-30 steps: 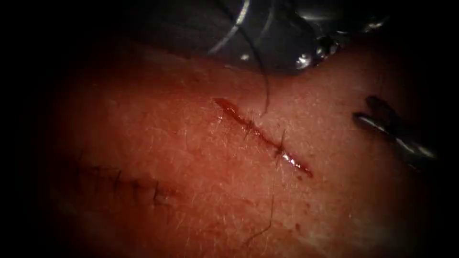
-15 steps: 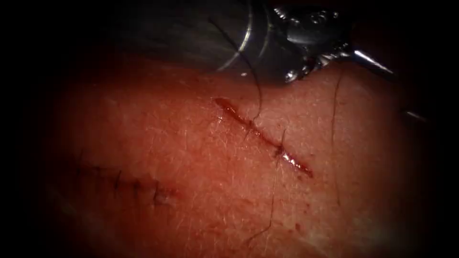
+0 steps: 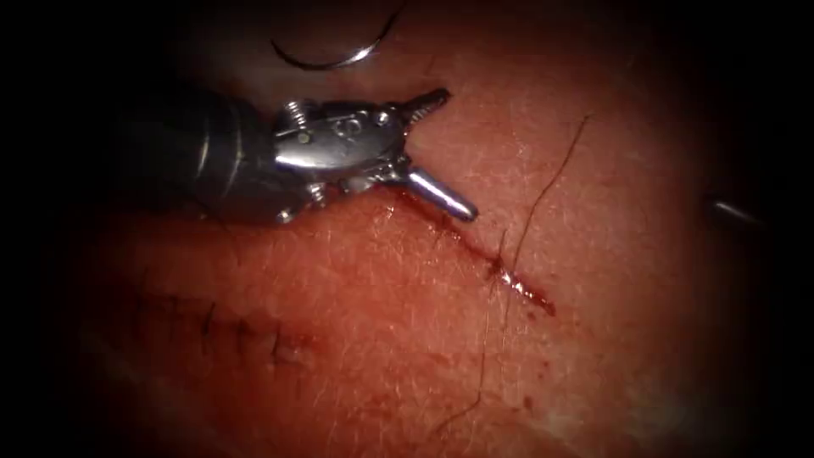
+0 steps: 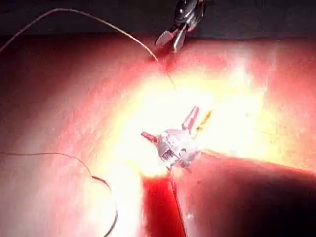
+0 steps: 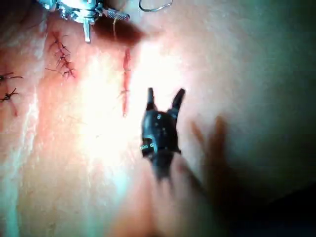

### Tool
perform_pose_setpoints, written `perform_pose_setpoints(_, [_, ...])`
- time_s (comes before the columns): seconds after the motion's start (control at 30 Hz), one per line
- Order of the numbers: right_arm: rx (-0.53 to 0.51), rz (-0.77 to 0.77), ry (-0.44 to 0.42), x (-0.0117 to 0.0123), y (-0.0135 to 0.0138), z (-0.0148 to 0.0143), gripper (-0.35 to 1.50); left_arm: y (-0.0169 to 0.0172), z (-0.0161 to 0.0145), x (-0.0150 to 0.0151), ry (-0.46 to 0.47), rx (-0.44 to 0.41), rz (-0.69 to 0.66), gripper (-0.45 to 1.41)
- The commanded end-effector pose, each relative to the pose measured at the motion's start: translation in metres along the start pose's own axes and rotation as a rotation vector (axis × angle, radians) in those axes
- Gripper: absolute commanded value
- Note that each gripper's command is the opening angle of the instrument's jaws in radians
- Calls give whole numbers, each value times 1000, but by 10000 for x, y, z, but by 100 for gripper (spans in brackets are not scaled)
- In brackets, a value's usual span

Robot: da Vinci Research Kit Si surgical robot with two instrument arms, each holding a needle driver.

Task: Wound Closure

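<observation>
The cut [image 3: 509, 280] runs slantwise across the tissue [image 3: 356, 339], with a dark stitch [image 3: 496, 263] over its middle. My left tool [image 3: 458, 153] comes in from the left and hangs over the cut's upper end, jaws open and holding nothing. The curved needle [image 3: 331, 59] lies on the tissue beyond that tool, held by neither tool. Thread [image 3: 543, 187] trails loose on the right side of the cut. In the right wrist view my right tool [image 5: 166, 94] stands to the right of the cut [image 5: 126, 84], open and empty; the needle [image 5: 155, 6] lies past the left tool [image 5: 84, 12].
An older cut closed with several stitches [image 3: 242, 326] lies on the left of the tissue. A thread tail [image 3: 479, 373] runs down from the stitch. The right tool's tip [image 3: 733, 212] sits at the far right edge. The left wrist view shows both tools [image 4: 169, 122] [image 4: 170, 38] and loose thread [image 4: 94, 177].
The left tool has swung from the top of the picture to the left, and its jaws now stand open above the cut's upper end. The needle has come into sight. The thread has shifted left.
</observation>
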State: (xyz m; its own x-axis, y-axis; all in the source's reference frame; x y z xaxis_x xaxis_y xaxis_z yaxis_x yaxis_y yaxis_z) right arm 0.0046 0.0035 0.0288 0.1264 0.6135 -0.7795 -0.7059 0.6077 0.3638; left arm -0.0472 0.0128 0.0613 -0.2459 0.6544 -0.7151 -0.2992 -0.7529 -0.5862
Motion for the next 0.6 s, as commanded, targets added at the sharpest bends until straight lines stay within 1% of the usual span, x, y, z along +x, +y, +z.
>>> perform_pose_setpoints(0.03, [5, 1, 0, -10, -12, 6, 113, -2, 5, -13, 0, 1, -3, 104])
perform_pose_setpoints(0.13, [14, 1, 3, -11, -18, 8, 113, -6, -1, -40, -3, 3, -14, 104])
perform_pose_setpoints(0.2, [26, -5, 5, -12, -22, 8, 113, -2, -6, -59, -12, 6, -9, 99])
perform_pose_setpoints(0.23, [26, -5, 5, -12, -22, 8, 113, -2, -6, -59, -12, 6, -9, 99])
perform_pose_setpoints(0.3, [42, -5, 7, -11, -31, 7, 113, 9, -9, -78, -17, -17, 5, 93])
perform_pose_setpoints(0.33, [42, -5, 7, -11, -31, 7, 113, 9, -9, -78, -17, -17, 5, 93])
perform_pose_setpoints(0.37, [57, -4, 9, -11, -40, 6, 113, 20, -10, -85, -17, -56, 9, 73])
perform_pose_setpoints(0.4, [65, -4, 11, -12, -44, 6, 113, 28, -10, -88, -16, -78, 12, 62])
perform_pose_setpoints(0.5, [110, -6, 0, -13, -62, 4, 113, 52, -8, -94, -19, -84, 11, 54])
perform_pose_setpoints(0.57, [138, -8, -23, -14, -74, 2, 111, 73, -6, -97, -19, -80, -30, 41])
perform_pose_setpoints(0.6, [146, -9, -30, -14, -79, 1, 111, 85, -4, -98, -16, -76, -54, 37])
